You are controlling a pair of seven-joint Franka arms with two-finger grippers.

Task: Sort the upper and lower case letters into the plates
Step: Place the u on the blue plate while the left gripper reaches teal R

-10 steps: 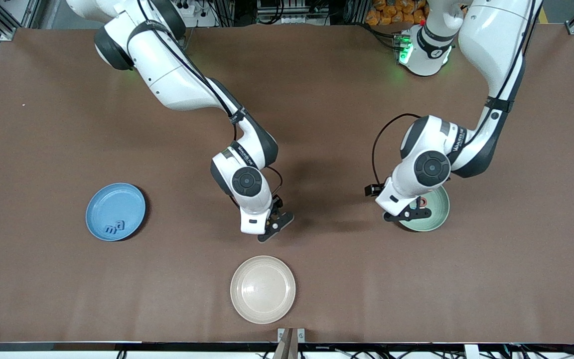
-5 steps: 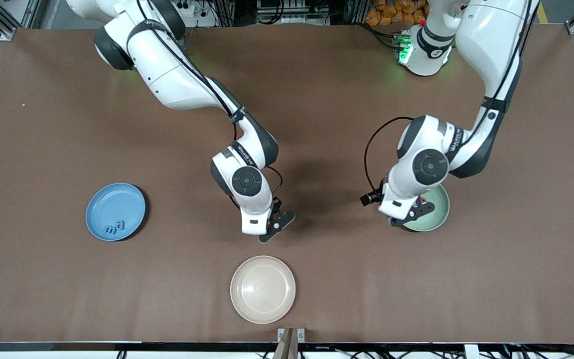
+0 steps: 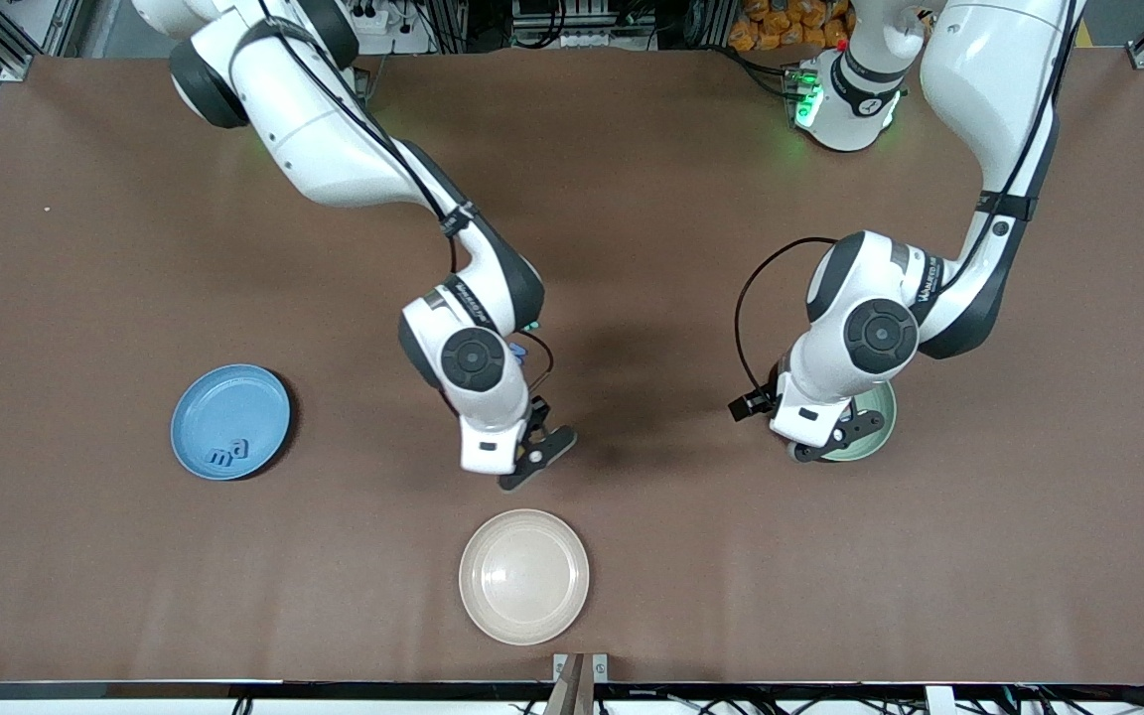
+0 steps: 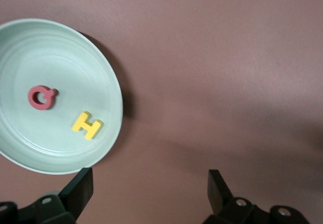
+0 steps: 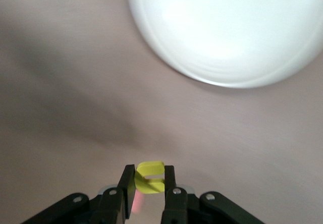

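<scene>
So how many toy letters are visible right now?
8: blue m and a on the blue plate; red letter and yellow H on the green plate; one yellow letter in the right gripper; a blue, a teal and a pink letter on the table near it. Others may be hidden.

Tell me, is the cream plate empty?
Empty. The cream plate shows only bare surface in the front view, with no letters on it.

blue "m" [image 3: 220, 458] and "a" [image 3: 239, 448] on blue plate [image 3: 224, 397], yellow "h" [image 4: 87, 125] on green plate [image 4: 75, 57]

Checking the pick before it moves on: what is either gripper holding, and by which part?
The right gripper pinches a yellow letter across its near end. The left gripper is open, holding nothing.
</scene>
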